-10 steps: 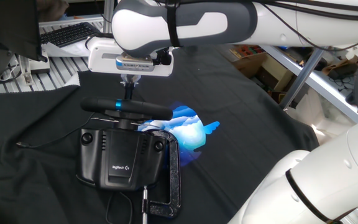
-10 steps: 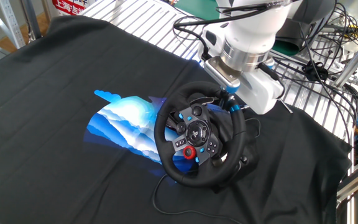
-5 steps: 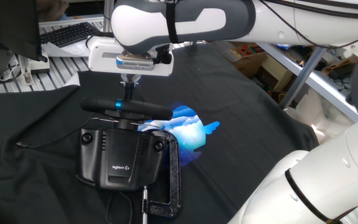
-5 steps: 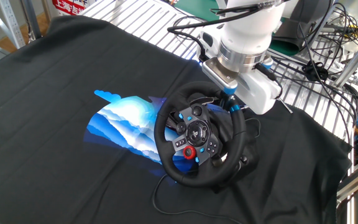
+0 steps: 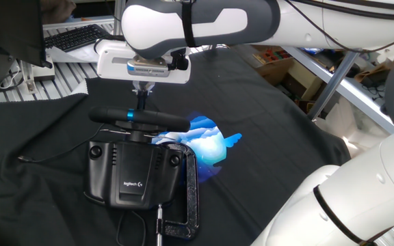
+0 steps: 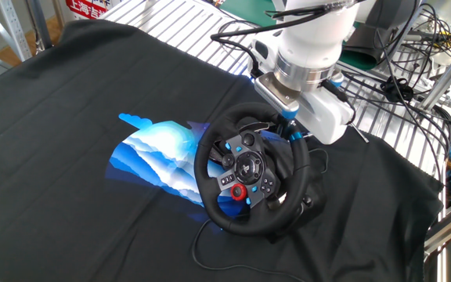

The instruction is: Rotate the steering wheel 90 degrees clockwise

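Observation:
The steering wheel (image 6: pixel 210 205) is a black round rim with a button-covered hub, tilted up on its base. In the one fixed view the steering wheel (image 5: pixel 163 121) is seen edge-on as a dark bar above the base. A light-blue stripe (image 6: pixel 294 135) marks the rim's top. My gripper (image 6: pixel 289 125) comes down from above right at that stripe, its fingers shut together at the rim. In the one fixed view the gripper (image 5: pixel 139 109) meets the rim by the stripe (image 5: pixel 130 115). The fingers are closed on each other, though the rim hides their tips.
The black Logitech base (image 5: pixel 132 179) sits in front of the rim, held by a metal C-clamp (image 5: pixel 191 198). A black cloth with a blue-white print (image 6: pixel 159 153) covers the table. Cables (image 6: pixel 245 35) and a wire rack (image 6: pixel 398 125) lie behind the arm.
The arm shifted very slightly a second ago and has stood still since. The wheel has not turned.

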